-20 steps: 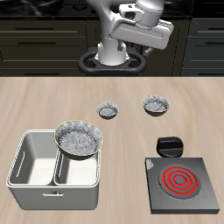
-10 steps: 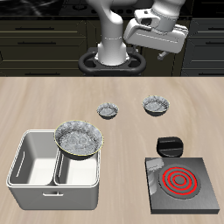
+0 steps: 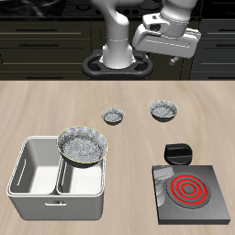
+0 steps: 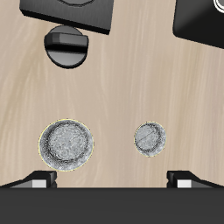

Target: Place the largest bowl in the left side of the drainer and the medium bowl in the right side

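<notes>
The largest bowl (image 3: pixel 83 145), wide, grey and speckled, rests in the top of the drainer (image 3: pixel 32 179) compartment nearer the hotplate, with its rim well above the tub's walls. The other compartment holds nothing. The medium bowl (image 3: pixel 163 112) (image 4: pixel 66 143) stands on the bare table farther back, and the smallest bowl (image 3: pixel 112 117) (image 4: pixel 150 137) is beside it. My gripper (image 3: pixel 163 55) (image 4: pixel 112 179) hangs high above the back of the table, over the two loose bowls. It is open and empty, with the fingertips (image 4: pixel 39 180) spread wide.
A black hotplate (image 3: pixel 188 193) (image 4: pixel 74 10) with red rings sits near the table's front edge. A black round knob-like object (image 3: pixel 178 152) (image 4: pixel 68 46) lies just behind it. Dark cabinets stand behind the table.
My arm has swung sideways and come down slightly, carrying the gripper from over the table's back centre to above the medium bowl's side. The bowls and drainer have not moved.
</notes>
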